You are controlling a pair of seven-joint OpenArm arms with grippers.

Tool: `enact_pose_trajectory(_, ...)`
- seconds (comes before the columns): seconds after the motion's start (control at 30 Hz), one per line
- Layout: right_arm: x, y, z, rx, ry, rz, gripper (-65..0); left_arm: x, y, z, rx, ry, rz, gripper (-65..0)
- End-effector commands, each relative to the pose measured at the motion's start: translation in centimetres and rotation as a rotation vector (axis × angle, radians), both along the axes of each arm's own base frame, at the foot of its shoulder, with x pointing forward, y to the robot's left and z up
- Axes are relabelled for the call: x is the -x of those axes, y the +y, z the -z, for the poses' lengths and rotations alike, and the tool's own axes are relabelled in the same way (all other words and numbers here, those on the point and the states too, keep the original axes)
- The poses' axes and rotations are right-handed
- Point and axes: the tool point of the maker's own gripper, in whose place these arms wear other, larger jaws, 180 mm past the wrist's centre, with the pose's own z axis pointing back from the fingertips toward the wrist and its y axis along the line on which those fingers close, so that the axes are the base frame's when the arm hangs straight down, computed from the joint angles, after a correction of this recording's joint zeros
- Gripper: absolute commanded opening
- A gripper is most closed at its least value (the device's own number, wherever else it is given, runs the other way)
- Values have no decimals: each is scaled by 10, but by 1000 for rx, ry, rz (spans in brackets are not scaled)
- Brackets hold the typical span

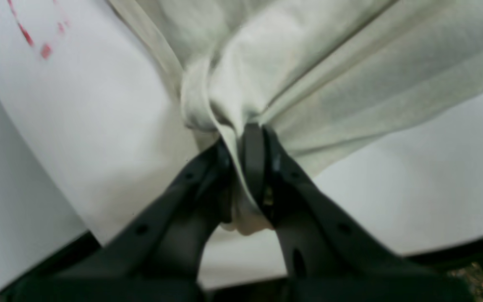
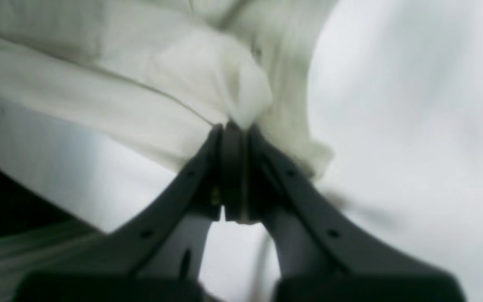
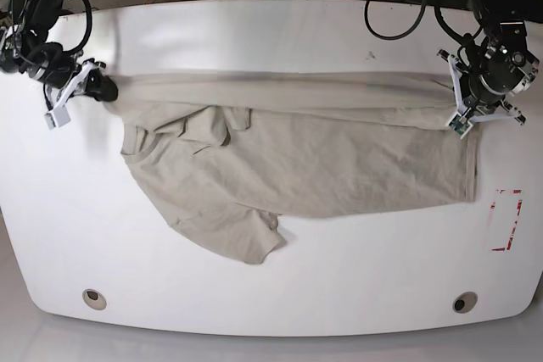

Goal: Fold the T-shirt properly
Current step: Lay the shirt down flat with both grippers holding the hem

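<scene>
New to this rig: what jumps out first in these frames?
The beige T-shirt sprawls across the middle of the white table, its far edge pulled taut into a straight band between the two arms. The left tool is shut on the cloth at the base view's right end; the right tool pinches it at the left end. A red-marked rectangle sits near the table's right edge.

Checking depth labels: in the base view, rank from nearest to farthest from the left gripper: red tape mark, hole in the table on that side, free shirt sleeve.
Left gripper, shut on the T-shirt, sits at the view's right.
1. Red tape mark: right edge, just below the gripper.
2. Table hole: front right, near the table's front rim.
3. Free sleeve: left of centre, farthest.
</scene>
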Motion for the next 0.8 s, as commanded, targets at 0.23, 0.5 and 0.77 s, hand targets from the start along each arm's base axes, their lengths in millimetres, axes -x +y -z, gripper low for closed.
enact_pose_trajectory(0.23,43,-2,18,5,98,5,-633,39,14,17,-51,100,-21,-261)
enact_pose_trajectory(0.5,63,-21,14,9,107,74,-257,57,36,12,14,90,-120,-210)
enact_pose_trajectory(0.77,37,-13,-22,-9,-31,45,-220,51,48,-20,178,-23,-158,-204)
